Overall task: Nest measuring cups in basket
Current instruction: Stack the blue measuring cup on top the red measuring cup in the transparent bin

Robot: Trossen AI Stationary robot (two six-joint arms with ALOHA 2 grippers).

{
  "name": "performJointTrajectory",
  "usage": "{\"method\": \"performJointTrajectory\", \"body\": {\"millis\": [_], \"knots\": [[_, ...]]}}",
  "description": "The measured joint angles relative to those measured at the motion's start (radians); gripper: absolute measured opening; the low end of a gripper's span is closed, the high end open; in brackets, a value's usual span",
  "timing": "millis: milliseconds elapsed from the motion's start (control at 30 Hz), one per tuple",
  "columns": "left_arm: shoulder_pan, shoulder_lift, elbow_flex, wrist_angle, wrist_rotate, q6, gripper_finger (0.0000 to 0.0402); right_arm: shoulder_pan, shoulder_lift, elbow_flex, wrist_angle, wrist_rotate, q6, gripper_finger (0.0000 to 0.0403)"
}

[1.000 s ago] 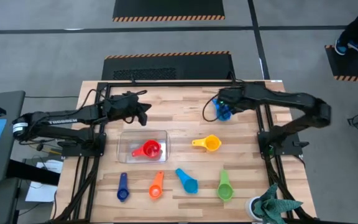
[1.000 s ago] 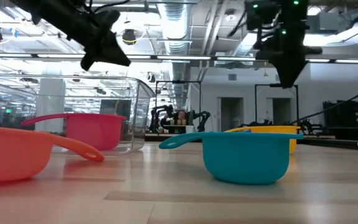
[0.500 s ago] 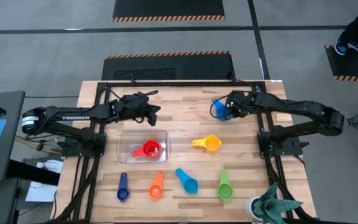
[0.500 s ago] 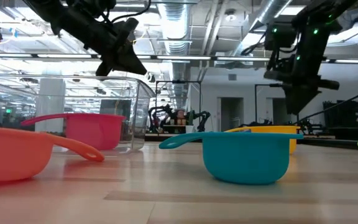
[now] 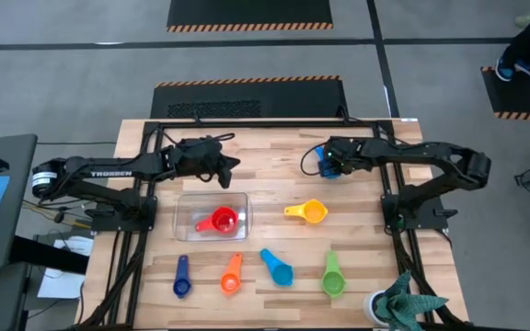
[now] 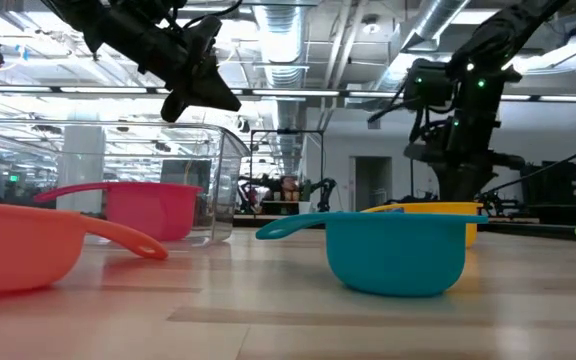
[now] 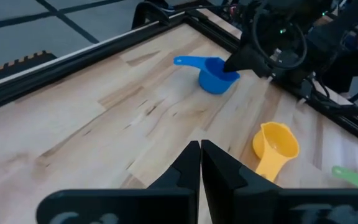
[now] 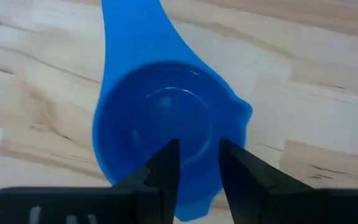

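Observation:
The blue cup (image 5: 321,166) stands upright on the table's far right part, also in the left wrist view (image 7: 214,78). My right gripper (image 5: 332,164) is right above it, and its fingers (image 8: 166,165) point down over the bowl (image 8: 160,118) with a narrow gap, open. My left gripper (image 5: 232,165) hovers shut (image 7: 201,160) in the air just beyond the clear basket (image 5: 188,208). The red cup (image 5: 220,221) lies inside the basket. The yellow cup (image 5: 309,212), light blue cup (image 5: 277,268), orange cup (image 5: 232,274), dark blue cup (image 5: 181,277) and green cup (image 5: 331,276) lie on the table. My right gripper comes at the blue cup's bowl from above, pointing down, with both fingers over the side of the bowl away from the handle (image 8: 194,199). I cannot tell whether the fingers touch the cup. The cup stands on the table.
Four of the cups lie in a row along the near edge. A potted plant (image 5: 401,308) stands at the near right corner. Bare wood lies between the two grippers (image 5: 274,165). In the low view, the light blue cup (image 6: 393,250) and orange cup (image 6: 18,250) stand close up.
My right gripper has come down from well above the table to the blue cup, swinging slightly right and back on the way. My left gripper has moved a little toward the table's right, staying high and shut. No cup has moved.

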Motion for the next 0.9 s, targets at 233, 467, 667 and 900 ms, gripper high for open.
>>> {"method": "performJointTrajectory", "body": {"millis": [233, 467, 667, 900], "knots": [[0.0, 0.0, 0.0, -0.002, 0.001, 0.037, 0.0, 0.0, -0.078, 0.021, -0.001, 0.031, -0.042, 0.0179], [0.0, 0.0, 0.0, -0.006, 0.0, 0.038, 0.0, -0.001, -0.064, 0.021, -0.088, 0.068, 0.028, 0.0196], [0.0, 0.0, 0.0, -0.006, 0.0, 0.038, 0.0, -0.001, 0.014, 0.02, -0.087, 0.066, 0.081, 0.0201], [0.0, 0.0, 0.001, -0.006, 0.0, 0.037, 0.0, -0.001, 0.14, 0.02, -0.023, 0.065, 0.105, 0.0194]]}}
